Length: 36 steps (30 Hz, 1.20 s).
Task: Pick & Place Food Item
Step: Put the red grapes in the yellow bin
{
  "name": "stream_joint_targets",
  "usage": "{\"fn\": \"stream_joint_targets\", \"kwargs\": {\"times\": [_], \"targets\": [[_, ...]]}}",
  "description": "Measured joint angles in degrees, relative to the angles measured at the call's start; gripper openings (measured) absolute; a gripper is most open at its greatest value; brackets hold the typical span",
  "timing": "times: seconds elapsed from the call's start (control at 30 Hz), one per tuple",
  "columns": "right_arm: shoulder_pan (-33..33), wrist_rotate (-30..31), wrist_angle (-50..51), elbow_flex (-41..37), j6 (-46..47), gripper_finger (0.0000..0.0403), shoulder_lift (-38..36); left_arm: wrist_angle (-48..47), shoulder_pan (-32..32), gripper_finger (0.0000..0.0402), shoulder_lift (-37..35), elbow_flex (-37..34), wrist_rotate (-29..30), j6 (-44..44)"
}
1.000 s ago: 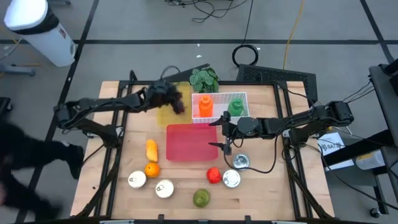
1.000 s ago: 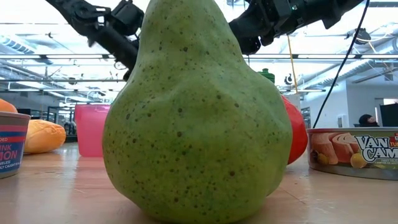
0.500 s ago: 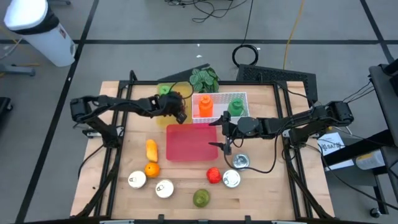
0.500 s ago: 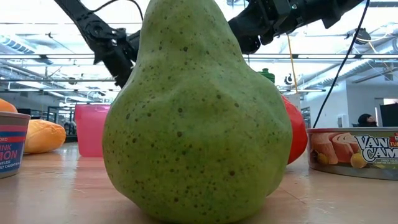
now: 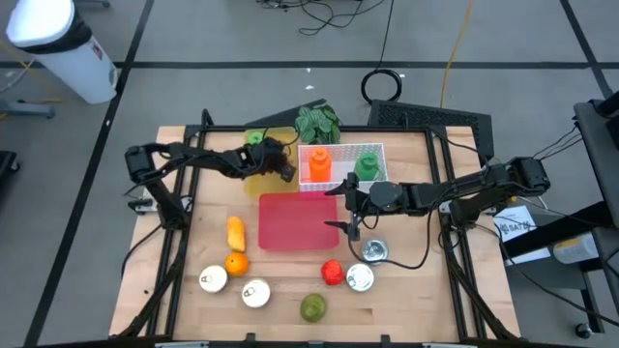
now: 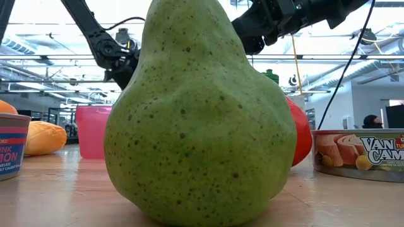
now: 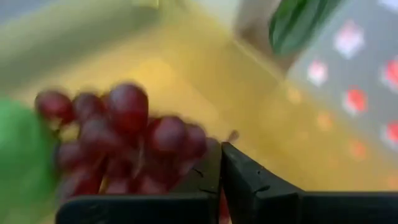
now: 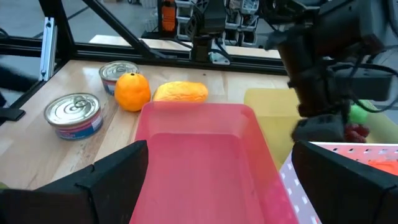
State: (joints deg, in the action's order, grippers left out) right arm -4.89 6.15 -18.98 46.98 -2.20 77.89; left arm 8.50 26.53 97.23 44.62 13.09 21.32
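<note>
Comparing this moment with the second before it, what has altered on the table? (Student)

Only the left arm. Its elbow has drawn in from the 9 o'clock edge, and the left gripper (image 5: 283,169) has shifted a little toward 4 o'clock over the yellow tray (image 5: 253,182). The right arm has not moved. The right gripper (image 5: 348,217) hangs with fingers spread wide at the 3 o'clock rim of the pink tray (image 5: 290,230). (Tutor)

Where is the food item, and is it held? (Student)

The grapes (image 7: 124,137) lie on the yellow tray, at 11 o'clock from the pink tray, with a green item (image 5: 253,138) just beside them. In the left wrist view the two fingers are pressed together right at the edge of the bunch. Whether a stalk is caught between them cannot be told. (Tutor)

What does that imply for the task? (Student)

Judged from these views, the pick is at its closing stage and the placing has not begun, since the pink tray holds nothing. If a stalk is gripped, a lift should carry the whole bunch. If the fingers met on nothing, the grapes will stay on the tray and the grasp must be repeated. (Tutor)
</note>
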Motion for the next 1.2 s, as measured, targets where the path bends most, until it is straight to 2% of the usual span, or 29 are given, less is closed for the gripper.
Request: {"fn": "stream_joint_targets", "kwargs": {"times": [0.2,0.33,0.5,0.63,0.73,0.9,1.07,1.2], "targets": [[0.02,0.02,0.02,0.0,0.02,0.0377,0.0,10.67,0.96,0.0035,3.81,-0.11,0.6,-0.53],[0.02,0.0,0.04,0.0,0.02,0.0377,0.0,10.96,1.06,0.0036,1.49,-0.1,3.32,-1.77],[0.02,0.0,0.17,0.0,0.02,0.0377,0.0,7.13,-0.13,0.0037,-5.95,-0.04,6.28,-3.9],[0.02,0.0,0.2,0.0,0.02,0.0377,0.0,-0.32,-1.09,0.0037,-11.55,0.02,6.51,-4.4],[0.02,0.0,0.22,0.0,0.02,0.0377,0.0,-7.27,-1.93,0.0037,-13.16,0.02,5.43,-2.41],[0.02,0.01,0.13,0.0,0.02,0.0377,0.0,-13.26,-2.66,0.0034,-11.52,0.02,-0.77,3.29],[0.02,0.0,0.0,0.0,0.03,0.0377,0.0,-12.28,-2.77,0.0007,-6.57,0.02,-1.26,4.74],[0.02,0.0,-0.02,0.0,0.04,0.0377,0.0,-10.41,-2.17,0.0019,-2.72,-0.04,-0.36,6.04]]}}
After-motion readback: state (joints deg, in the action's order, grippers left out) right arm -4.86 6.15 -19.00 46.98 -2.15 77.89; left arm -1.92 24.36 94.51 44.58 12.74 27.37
